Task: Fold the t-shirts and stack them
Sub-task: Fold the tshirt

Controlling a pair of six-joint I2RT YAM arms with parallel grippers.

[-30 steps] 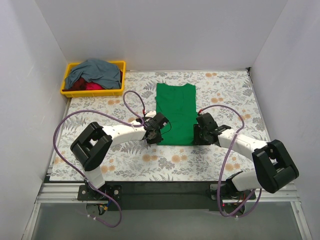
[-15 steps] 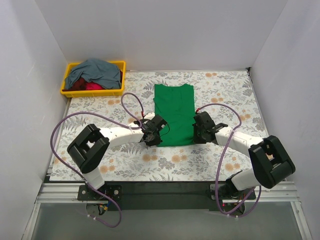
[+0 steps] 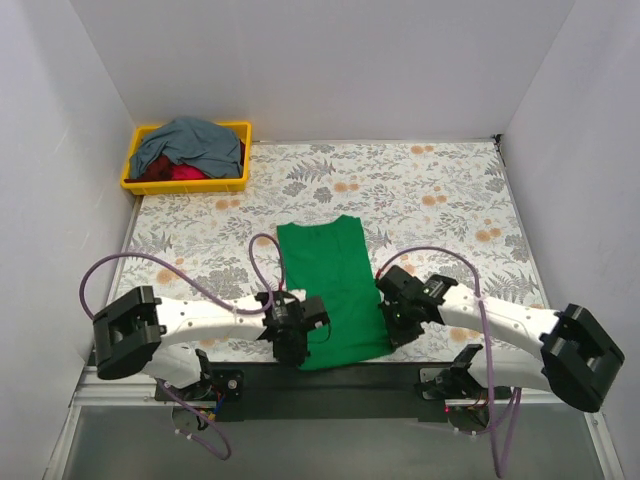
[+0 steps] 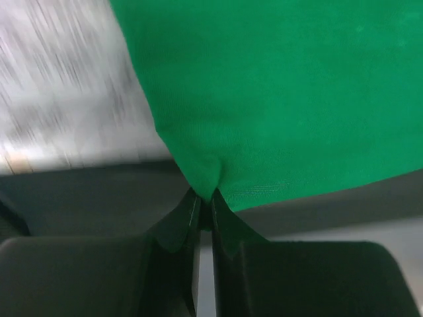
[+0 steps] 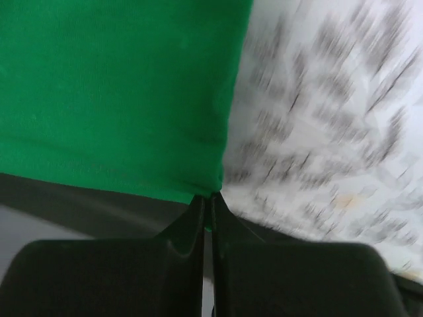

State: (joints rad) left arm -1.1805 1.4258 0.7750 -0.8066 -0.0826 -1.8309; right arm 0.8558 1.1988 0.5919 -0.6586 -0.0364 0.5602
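The bright green t-shirt lies as a long folded strip on the floral table, its bottom hem over the near edge. My left gripper is shut on its lower left corner, seen pinched in the left wrist view. My right gripper is shut on the lower right corner, seen in the right wrist view. The slate grey-blue t-shirt is heaped over the red t-shirt in the bin at the far left.
The yellow bin stands in the far left corner. White walls enclose the table on three sides. The black rail runs along the near edge, under the green hem. Purple cables loop beside both arms.
Both grippers have pulled the green t-shirt toward the near edge, holding its bottom corners. Its hem now hangs past the table edge and its collar end has slid to mid-table.
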